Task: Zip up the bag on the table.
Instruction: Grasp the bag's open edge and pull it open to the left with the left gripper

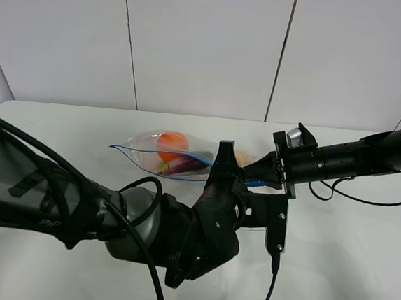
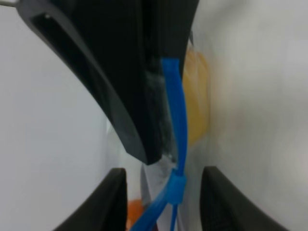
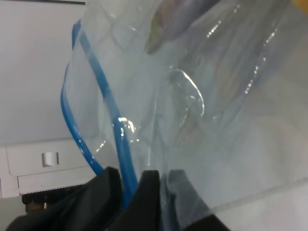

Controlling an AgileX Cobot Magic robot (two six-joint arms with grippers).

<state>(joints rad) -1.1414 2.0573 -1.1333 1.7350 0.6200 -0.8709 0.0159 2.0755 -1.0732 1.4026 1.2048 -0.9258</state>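
Note:
The clear bag (image 1: 159, 158) lies on the white table (image 1: 345, 261), with an orange (image 1: 173, 143) and a purple eggplant (image 1: 185, 165) inside. Its blue zipper strip (image 1: 157, 175) stands open over most of its length. My right gripper (image 1: 258, 175) is shut by the strip's right end; the right wrist view shows its fingers (image 3: 149, 192) pinching the clear plastic beside the strip (image 3: 96, 62). My left gripper (image 1: 226, 159) is beside it, open. In the left wrist view it (image 2: 163, 169) straddles the strip (image 2: 175, 110) without touching it, and the yellow pear (image 2: 197, 106) shows behind.
The bulky left arm (image 1: 144, 229) covers the table's front middle. A black cable (image 1: 270, 282) hangs toward the front edge. White wall panels (image 1: 202, 45) stand behind the table's far edge. A white box (image 3: 48, 163) shows in the right wrist view.

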